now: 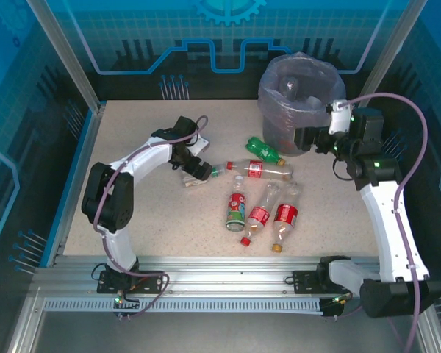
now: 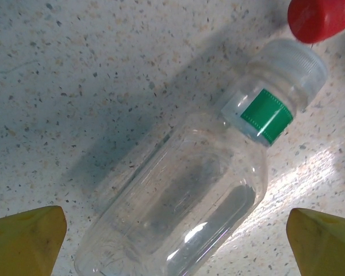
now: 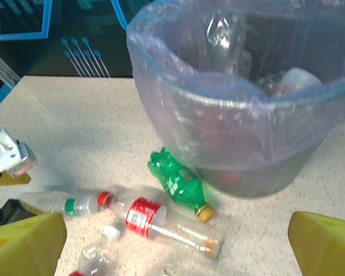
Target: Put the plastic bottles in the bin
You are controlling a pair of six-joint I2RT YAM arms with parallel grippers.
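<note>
Ideally the fully spread left jaws drop astride the clear bottle (image 2: 178, 213), its neck pointing toward one o'clock, then close.

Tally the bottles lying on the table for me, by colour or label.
Green bottle: 1
Clear bottle with green neck band: 1
Clear bottles with red on the label: 4
Total on the table: 6
Bottles inside the bin are too hidden to count.
</note>
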